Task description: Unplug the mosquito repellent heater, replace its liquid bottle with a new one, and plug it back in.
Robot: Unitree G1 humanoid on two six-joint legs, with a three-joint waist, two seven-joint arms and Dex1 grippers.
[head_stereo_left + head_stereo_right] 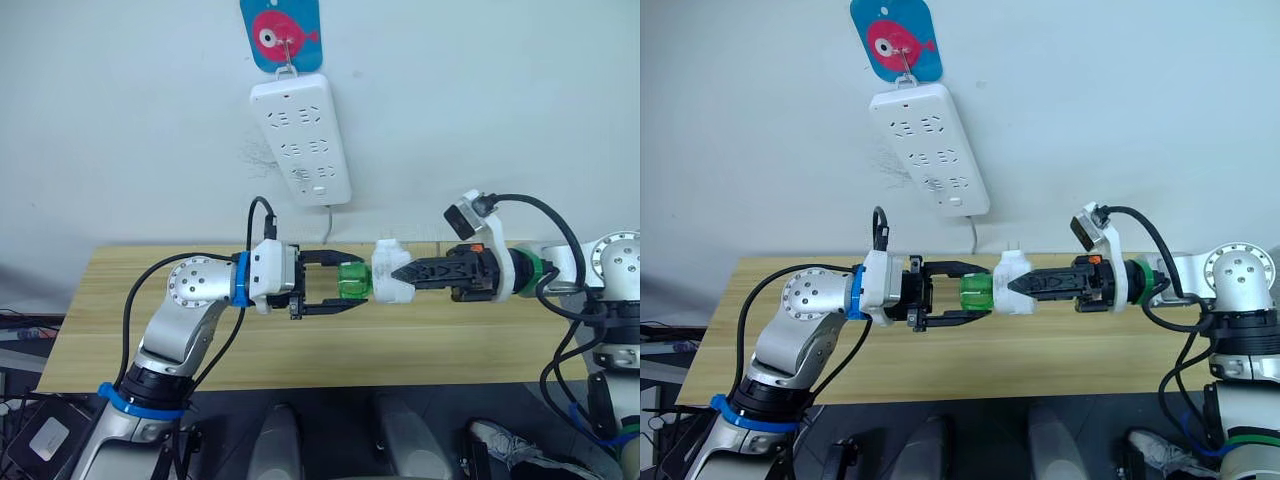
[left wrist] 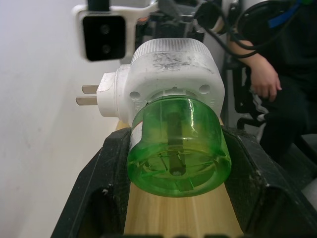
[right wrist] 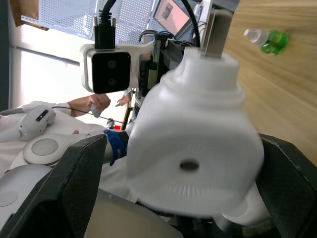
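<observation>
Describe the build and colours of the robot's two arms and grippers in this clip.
Both arms are silver-grey metal with round jointed housings and loose black cables. The left gripper has black fingers on a white wrist block behind a blue ring; a blue band circles that arm lower down. The right gripper has black fingers, a white camera bracket and a green wrist ring.

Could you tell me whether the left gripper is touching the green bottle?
Touching: the left wrist view shows the left gripper's fingers pressed against both sides of the green bottle.
</observation>
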